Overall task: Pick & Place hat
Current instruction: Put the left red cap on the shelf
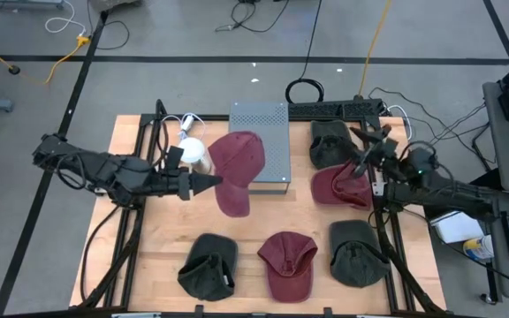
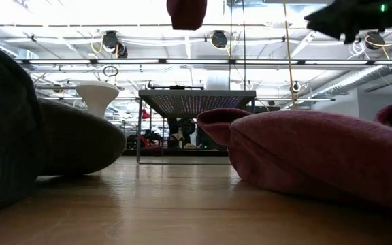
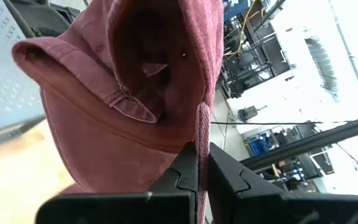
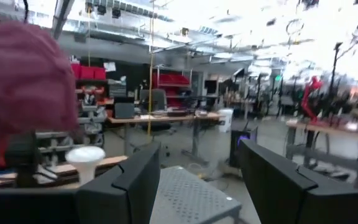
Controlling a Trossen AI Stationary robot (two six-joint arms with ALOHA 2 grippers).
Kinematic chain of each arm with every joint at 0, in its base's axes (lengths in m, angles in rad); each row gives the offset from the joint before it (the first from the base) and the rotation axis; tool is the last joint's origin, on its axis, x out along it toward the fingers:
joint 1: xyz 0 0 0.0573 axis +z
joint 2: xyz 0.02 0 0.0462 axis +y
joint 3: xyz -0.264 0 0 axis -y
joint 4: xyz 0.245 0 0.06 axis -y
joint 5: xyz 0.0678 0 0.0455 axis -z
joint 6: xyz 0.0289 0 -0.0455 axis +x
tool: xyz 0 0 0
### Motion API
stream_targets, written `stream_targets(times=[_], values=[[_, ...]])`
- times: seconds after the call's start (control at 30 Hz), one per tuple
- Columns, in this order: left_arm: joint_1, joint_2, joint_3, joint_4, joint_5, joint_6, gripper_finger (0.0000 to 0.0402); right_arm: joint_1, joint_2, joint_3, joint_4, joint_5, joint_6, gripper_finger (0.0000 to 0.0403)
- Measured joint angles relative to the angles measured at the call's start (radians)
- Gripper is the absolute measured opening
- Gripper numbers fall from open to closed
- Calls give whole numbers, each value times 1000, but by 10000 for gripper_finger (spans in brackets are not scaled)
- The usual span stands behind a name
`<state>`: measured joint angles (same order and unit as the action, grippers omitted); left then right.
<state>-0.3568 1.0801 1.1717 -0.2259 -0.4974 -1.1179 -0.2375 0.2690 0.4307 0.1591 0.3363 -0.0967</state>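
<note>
My left gripper [image 1: 212,183] is shut on a maroon cap [image 1: 237,166], held in the air in front of the grey perforated box [image 1: 260,141]. The left wrist view looks into the cap's hollow inside [image 3: 135,68]. In the low view only the cap's lowest part [image 2: 187,13] shows, at the top edge. My right gripper [image 1: 367,152] hovers open over the table's right side, above a second maroon cap [image 1: 336,187] that lies on the wood. Its open fingers [image 4: 197,180] face the box and the held cap [image 4: 17,87]. My left gripper pinches the maroon cap's rim edge [image 3: 202,127] between its two fingers. The fingers come level from the table's left side. The cap is lifted clear of the table, and its crown hangs past and below the fingertips.
A white mushroom-shaped object [image 1: 193,152] stands left of the box. Dark green caps lie at the far right [image 1: 329,141], near left [image 1: 208,265] and near right [image 1: 357,253]. A third maroon cap [image 1: 288,263] lies at the near middle. Bare wood [image 1: 170,225] shows mid-left.
</note>
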Motion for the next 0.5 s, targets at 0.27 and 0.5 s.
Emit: stream_targets(times=[0.27,0.5], values=[[65,0,0,71,84,186,10,9,260,258,-183,-261,217,210],[123,0,0,223,205,377,10,35,428,314,-64,-460,539,210]])
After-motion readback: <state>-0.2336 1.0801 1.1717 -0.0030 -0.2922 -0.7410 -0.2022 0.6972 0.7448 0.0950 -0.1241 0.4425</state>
